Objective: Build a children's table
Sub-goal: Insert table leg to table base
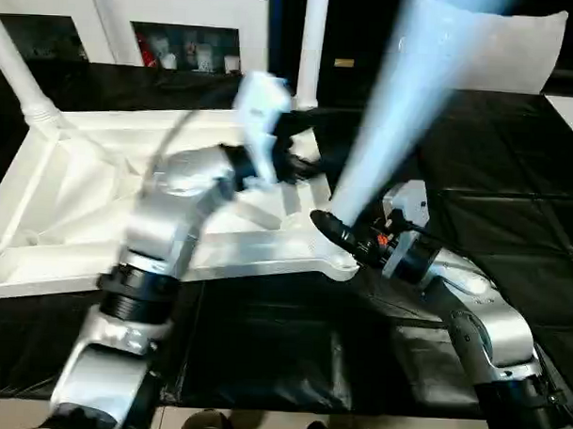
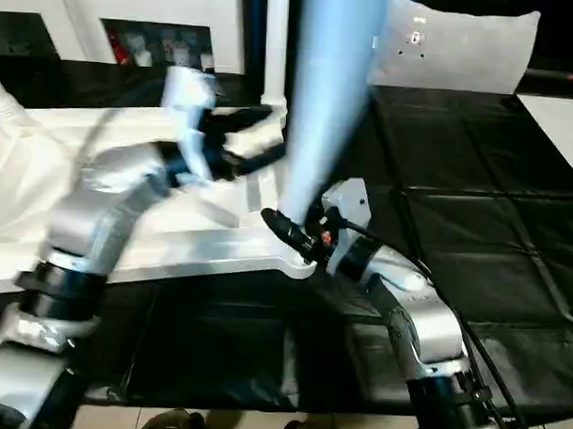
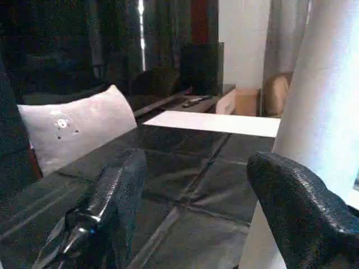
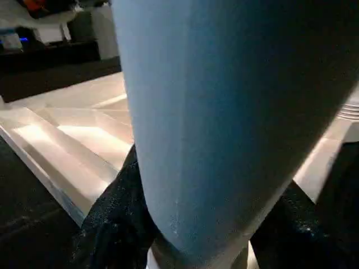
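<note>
The children's table top (image 1: pixel 71 198) lies upside down on the black-covered work table, its ribbed underside facing up. One white leg (image 1: pixel 23 83) stands in the far left corner and another leg (image 1: pixel 312 46) in the far right corner. A third leg (image 1: pixel 394 115) is held tilted above the near right corner socket. My right gripper (image 1: pixel 347 237) is shut on that leg just above its base, a finger on each side (image 4: pixel 106 224). Over the top's right part, close to the back leg, my left gripper (image 1: pixel 293 163) is open with nothing between its fingers (image 3: pixel 112 196). A white leg (image 3: pixel 325 84) stands just beside it.
The black cover (image 1: pixel 512 232) stretches to the right of the table top. A grey pillow (image 1: pixel 518 53) lies at the back right. Behind the work table stands a white cabinet with glass doors (image 1: pixel 105 20).
</note>
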Tool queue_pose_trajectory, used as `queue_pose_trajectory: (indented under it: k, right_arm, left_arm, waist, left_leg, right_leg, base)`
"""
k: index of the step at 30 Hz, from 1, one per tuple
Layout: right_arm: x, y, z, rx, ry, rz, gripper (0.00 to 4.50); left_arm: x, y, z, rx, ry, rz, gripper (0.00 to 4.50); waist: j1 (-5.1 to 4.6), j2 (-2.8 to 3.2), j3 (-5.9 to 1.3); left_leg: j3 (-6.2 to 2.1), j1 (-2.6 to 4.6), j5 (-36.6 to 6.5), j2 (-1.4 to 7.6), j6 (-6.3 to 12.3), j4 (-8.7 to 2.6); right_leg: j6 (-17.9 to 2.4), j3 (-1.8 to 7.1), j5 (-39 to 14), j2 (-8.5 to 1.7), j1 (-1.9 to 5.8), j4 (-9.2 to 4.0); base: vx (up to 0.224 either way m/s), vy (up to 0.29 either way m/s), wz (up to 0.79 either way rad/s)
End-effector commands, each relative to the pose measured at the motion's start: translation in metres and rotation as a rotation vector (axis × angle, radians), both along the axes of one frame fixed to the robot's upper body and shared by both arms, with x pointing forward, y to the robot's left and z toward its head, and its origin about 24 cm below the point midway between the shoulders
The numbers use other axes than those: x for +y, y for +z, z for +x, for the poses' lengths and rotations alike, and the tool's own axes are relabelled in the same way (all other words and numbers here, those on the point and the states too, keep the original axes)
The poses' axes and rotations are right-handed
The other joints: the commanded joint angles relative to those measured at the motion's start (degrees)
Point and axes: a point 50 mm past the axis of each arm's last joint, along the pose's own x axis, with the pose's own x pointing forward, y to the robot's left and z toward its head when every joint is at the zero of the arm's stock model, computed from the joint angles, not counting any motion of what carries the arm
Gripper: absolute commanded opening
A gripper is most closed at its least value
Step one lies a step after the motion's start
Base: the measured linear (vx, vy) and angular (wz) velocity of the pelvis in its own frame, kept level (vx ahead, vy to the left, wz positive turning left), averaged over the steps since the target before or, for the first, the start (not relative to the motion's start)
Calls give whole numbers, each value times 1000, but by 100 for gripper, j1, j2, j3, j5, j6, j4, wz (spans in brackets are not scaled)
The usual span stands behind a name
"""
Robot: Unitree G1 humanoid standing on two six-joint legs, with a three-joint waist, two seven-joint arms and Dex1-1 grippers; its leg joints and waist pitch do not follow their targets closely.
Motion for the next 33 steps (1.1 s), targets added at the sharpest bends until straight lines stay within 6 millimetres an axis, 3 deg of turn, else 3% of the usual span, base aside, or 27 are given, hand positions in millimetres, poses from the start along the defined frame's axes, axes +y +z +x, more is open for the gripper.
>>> queue_pose_trajectory:
  k: [1, 7, 11, 12, 15, 17, 21, 23, 26, 28, 33]
  right_arm:
    - [3, -4, 2, 23, -2, -21, 188]
    - [3, -3, 4, 16, -3, -24, 188]
    - [-3, -3, 6, 24, -30, -8, 188]
    - [-11, -4, 8, 40, -67, -2, 188]
    - [-20, -6, 10, 57, -96, -8, 188]
    - [-24, -6, 10, 58, -107, -15, 188]
    - [-27, -5, 11, 57, -123, -12, 188]
    - [-27, -4, 11, 60, -126, -12, 188]
    - [-27, -3, 11, 61, -126, -13, 188]
    - [-27, -2, 9, 67, -123, -13, 188]
    - [-28, -1, 5, 72, -117, -16, 188]
  left_arm:
    - [-18, 5, -14, -24, -115, -6, 341]
    - [-17, 4, -12, -31, -84, 14, 341]
    - [3, -2, -2, -21, 4, 64, 358]
    - [21, -14, 3, 3, 29, 150, 369]
    - [38, -31, 5, 45, 35, 261, 375]
    - [44, -40, 4, 58, 35, 315, 411]
    - [48, -61, 1, 122, -3, 386, 421]
    - [46, -80, -6, 185, -92, 440, 421]
    - [45, -88, -8, 224, -131, 448, 421]
    - [43, -98, -9, 292, -150, 438, 392]
    - [46, -116, -4, 323, -127, 510, 357]
  waist:
    - [16, -23, -443]
    - [16, -26, -438]
    - [15, -15, -424]
    - [15, -17, -417]
    - [-2, 3, -419]
    - [-6, 18, -427]
    - [18, 39, -441]
    - [16, 31, -431]
    - [4, 32, -423]
    - [-7, 24, -412]
    - [-13, 33, -392]
  left_leg:
    - [-112, 46, -22, 316, 598, -302]
    - [-110, 64, -201, 323, 496, -318]
    - [-110, 67, -341, 311, 431, -328]
    - [-106, 70, -357, 309, 415, -330]
    - [-114, 80, -361, 296, 363, -343]
    - [-108, 86, -348, 296, 326, -343]
    - [-110, 100, -331, 323, 342, -347]
    - [-112, 84, -306, 321, 359, -354]
    - [-107, 84, -359, 315, 349, -359]
    - [-103, 82, -395, 313, 341, -361]
    - [-110, 80, -498, 298, 329, -367]
  right_leg:
    - [-1129, 363, 118, -662, 467, -339]
    - [-1005, 356, -313, -646, 436, -390]
    - [-925, 355, -630, -650, 420, -431]
    - [-898, 357, -688, -646, 413, -438]
    - [-754, 360, -824, -633, 396, -448]
    - [-750, 361, -736, -624, 388, -433]
    - [-884, 362, -525, -645, 379, -411]
    - [-960, 363, -414, -654, 389, -396]
    - [-963, 362, -507, -658, 393, -412]
    - [-957, 363, -565, -659, 391, -421]
    - [-805, 361, -842, -650, 389, -474]
  base:
    - [0, 0, 0]
    - [0, 0, 0]
    - [0, 0, 0]
    - [0, 0, 0]
    - [0, 0, 0]
    - [0, 0, 0]
    - [0, 0, 0]
    - [0, 0, 0]
    - [0, 0, 0]
    - [0, 0, 0]
    - [0, 0, 0]
